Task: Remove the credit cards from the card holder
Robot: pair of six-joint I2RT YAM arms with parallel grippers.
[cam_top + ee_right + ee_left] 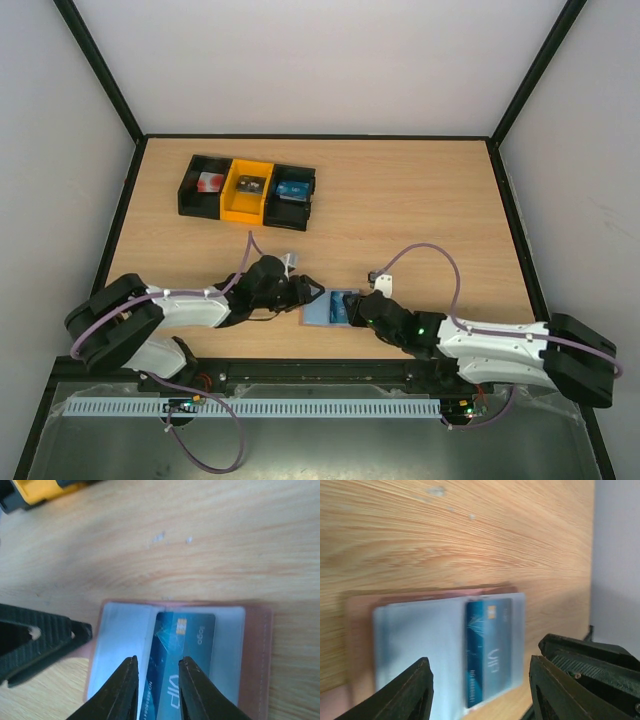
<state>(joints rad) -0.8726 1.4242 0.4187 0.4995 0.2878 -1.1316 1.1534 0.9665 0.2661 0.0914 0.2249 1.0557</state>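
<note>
We are at pulling the blue card: it sits in the open card holder on the table. Left gripper wide, right gripper narrow above it, empty; next we must catch its edge

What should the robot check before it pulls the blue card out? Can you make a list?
1. Card holder lies open and flat on the table: ok.
2. Blue card is in plain view inside the holder: ok.
3. Right gripper is lined up over the card's end, jaws a little apart: ok.
4. Right gripper has the card pinched: not yet.
5. Left gripper is open beside the holder; is it pinning the holder down? No.
6. Second card spotted: not ok, only one shows.
</note>
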